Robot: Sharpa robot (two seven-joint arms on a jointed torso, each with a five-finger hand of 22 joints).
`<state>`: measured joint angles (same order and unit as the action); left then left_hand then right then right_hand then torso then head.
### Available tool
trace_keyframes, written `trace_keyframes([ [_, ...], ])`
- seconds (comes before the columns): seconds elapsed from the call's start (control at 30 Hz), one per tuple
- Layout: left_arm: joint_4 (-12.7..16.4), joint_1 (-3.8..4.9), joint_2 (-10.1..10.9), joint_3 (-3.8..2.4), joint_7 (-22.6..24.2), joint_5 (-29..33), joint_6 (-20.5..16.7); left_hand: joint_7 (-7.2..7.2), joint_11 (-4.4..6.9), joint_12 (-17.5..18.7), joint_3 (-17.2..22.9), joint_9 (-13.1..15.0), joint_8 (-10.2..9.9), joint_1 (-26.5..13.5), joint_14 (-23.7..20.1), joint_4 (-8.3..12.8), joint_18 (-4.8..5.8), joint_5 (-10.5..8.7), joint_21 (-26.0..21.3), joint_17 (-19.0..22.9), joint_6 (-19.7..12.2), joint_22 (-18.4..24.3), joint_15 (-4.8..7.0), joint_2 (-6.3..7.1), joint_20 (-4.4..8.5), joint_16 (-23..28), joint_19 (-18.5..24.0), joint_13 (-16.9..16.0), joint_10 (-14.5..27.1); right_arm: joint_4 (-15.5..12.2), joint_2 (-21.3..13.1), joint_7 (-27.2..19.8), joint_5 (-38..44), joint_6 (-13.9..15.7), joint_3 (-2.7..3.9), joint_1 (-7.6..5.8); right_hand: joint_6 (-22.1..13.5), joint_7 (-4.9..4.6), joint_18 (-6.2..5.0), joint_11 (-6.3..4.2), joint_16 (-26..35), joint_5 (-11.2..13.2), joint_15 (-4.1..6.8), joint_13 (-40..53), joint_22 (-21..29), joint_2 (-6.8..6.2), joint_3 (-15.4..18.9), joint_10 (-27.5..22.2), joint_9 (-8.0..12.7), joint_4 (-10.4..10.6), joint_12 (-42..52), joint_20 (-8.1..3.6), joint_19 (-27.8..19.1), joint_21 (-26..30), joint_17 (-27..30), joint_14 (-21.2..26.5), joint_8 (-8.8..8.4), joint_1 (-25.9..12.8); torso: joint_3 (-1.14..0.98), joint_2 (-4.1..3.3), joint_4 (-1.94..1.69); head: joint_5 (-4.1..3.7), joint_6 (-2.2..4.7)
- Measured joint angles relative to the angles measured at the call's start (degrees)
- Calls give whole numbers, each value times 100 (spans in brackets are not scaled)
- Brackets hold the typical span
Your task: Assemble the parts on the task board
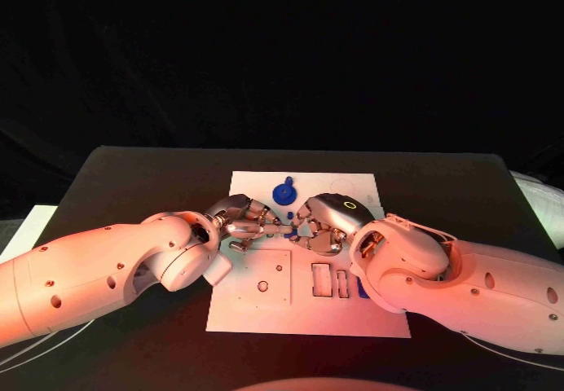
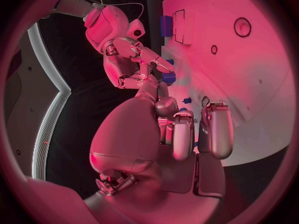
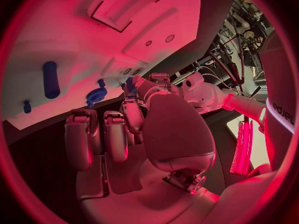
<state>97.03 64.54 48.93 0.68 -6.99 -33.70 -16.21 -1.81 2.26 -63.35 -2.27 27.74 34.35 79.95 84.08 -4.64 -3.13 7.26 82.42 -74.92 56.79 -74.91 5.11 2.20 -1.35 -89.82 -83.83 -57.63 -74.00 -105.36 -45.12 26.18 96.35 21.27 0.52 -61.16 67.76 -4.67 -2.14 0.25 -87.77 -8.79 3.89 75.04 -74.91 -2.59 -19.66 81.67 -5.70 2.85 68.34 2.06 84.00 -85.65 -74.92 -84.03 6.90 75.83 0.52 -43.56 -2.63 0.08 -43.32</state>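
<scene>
Nearest you, the white board [image 1: 253, 314] lies flat on the black table [image 1: 141, 175]. Its near part has a square recess [image 1: 263, 278] with a small hole, and two narrow upright slots [image 1: 322, 280] just right of it. A blue piece [image 1: 364, 291] peeks out at the board's right edge, partly hidden under the right arm.

Mid-board, your two hands meet fingertip to fingertip. The left hand [image 1: 244, 220] has its fingers curled in toward a small blue part [image 1: 286, 230] sitting between both hands. The right hand [image 1: 319, 224] is curled in on the same spot. You can't tell which hand actually pinches that part; the fingers cover the contact.

In the right wrist view, the right hand [image 3: 134, 134] has fingers bent, with a blue cylinder [image 3: 50, 79], a round blue gear-like disc [image 3: 96, 95] and a tiny blue peg [image 3: 27, 106] lying on the board beyond it.

Farther back on the board, a round blue disc [image 1: 284, 194] lies just behind the hands.
</scene>
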Motion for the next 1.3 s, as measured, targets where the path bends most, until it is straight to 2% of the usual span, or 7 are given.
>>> trace_keyframes([
  [0.1,0,0,0,0,-7,-19,19,0,-13,0,43,0,0,63,0,43,0,0,0,0,0,0,0,-44,0,0,0,-20,-13,-17,-5,7,7,5,4,0,-1,1,0,0,0,0,0,0,0,-8,0,0,0,0,-2,0,0,0,0,0,65,-7,-1,0,0,1,-5],
  [0.17,-1,0,-1,0,-10,-29,30,0,-21,0,64,0,0,96,0,64,0,0,0,0,0,0,0,-30,0,0,0,-23,-21,-27,-9,10,10,9,6,0,-2,1,0,0,0,0,0,-1,0,-15,1,0,-1,-1,-5,0,0,0,0,0,65,-14,-1,0,1,7,-9],
  [0.77,-18,0,5,0,-27,-68,51,0,-15,0,291,-56,-30,292,0,177,-1,-1,0,1,0,0,0,-196,0,0,0,-56,-28,-140,-75,34,42,36,17,-1,-12,12,0,-40,0,-31,0,4,-4,-54,7,40,-3,-7,-6,1,0,0,1,0,110,-51,-1,3,4,11,-18],
  [1.0,-21,3,5,-4,-33,-89,72,-1,-12,0,462,-104,-97,390,0,223,0,17,0,1,0,1,0,-218,0,0,0,-60,-31,-202,-118,49,65,57,25,2,-20,20,0,-40,0,-52,21,6,-4,-55,37,40,-39,9,-6,1,0,0,-3,22,109,-52,-1,3,1,6,-19],
  [1.3,-30,4,8,-6,-46,-121,105,-2,-13,0,484,-114,-115,450,0,240,0,17,0,1,-1,1,0,-220,0,0,0,-59,-32,-240,-150,54,97,69,34,3,-20,22,0,-38,0,-53,21,-11,-3,-84,38,38,-125,8,-6,1,0,0,-3,21,105,-81,1,4,1,-7,-7],
])
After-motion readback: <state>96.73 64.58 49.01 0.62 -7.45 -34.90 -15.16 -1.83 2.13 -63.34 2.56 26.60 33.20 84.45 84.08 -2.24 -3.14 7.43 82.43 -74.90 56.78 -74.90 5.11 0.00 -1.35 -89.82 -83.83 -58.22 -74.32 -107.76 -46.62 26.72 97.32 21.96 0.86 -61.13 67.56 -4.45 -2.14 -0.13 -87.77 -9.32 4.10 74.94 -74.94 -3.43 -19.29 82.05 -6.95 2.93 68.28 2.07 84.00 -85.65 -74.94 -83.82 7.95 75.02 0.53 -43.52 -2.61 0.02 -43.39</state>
